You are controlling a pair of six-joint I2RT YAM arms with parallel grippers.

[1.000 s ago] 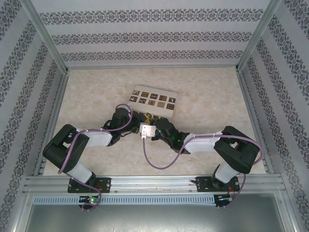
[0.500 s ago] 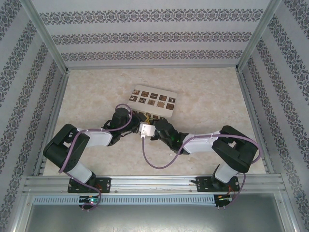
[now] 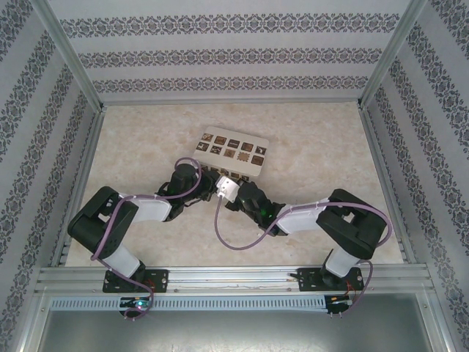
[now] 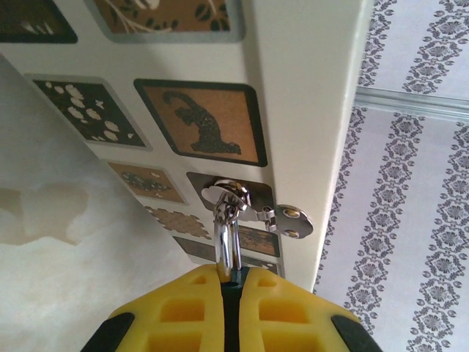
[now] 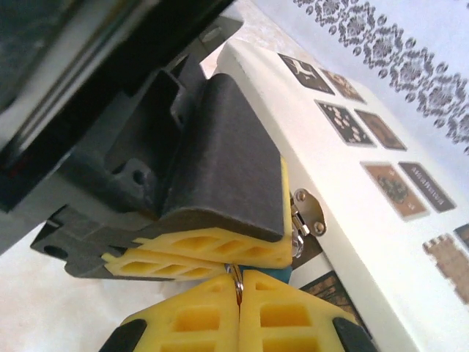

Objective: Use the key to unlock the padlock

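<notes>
Teal shows as a thin sliver only: the padlock (image 4: 228,242) body is almost wholly buried between the yellow fingers (image 4: 183,308) of the left hand (image 4: 230,282), which is clamped closed on it at 6 o'clock in the left wrist view. Its silver shackle rises from the seam toward 12 o'clock and passes through the loop of a silver hasp (image 4: 256,209) on the edge of the white box (image 4: 308,88). The hasp's riveted leaf lies at 3 o'clock of the loop. The padlock thus hangs at the box's hasp; whether the shackle is latched cannot be told. The box face carries brown patterned squares in dark frames. In the right wrist view, the right hand (image 5: 239,293) sits at 6 o'clock with its yellow fingers pressed together, pinching a small silver loop (image 5: 234,274) at the tip of the seam. Too little of it shows to say whether this is the key. At 12 o'clock of it, touching or nearly so, are the left hand's yellow pads and black housing, with a teal patch at 3 o'clock of the silver loop. In the top view, both hands meet at the box's near edge, with the box at 12 o'clock of them on the pale marbled bench (image 3: 315,147). The left arm (image 3: 139,209) reaches in from 8 o'clock and the right arm (image 3: 308,216) from 4 o'clock.
</notes>
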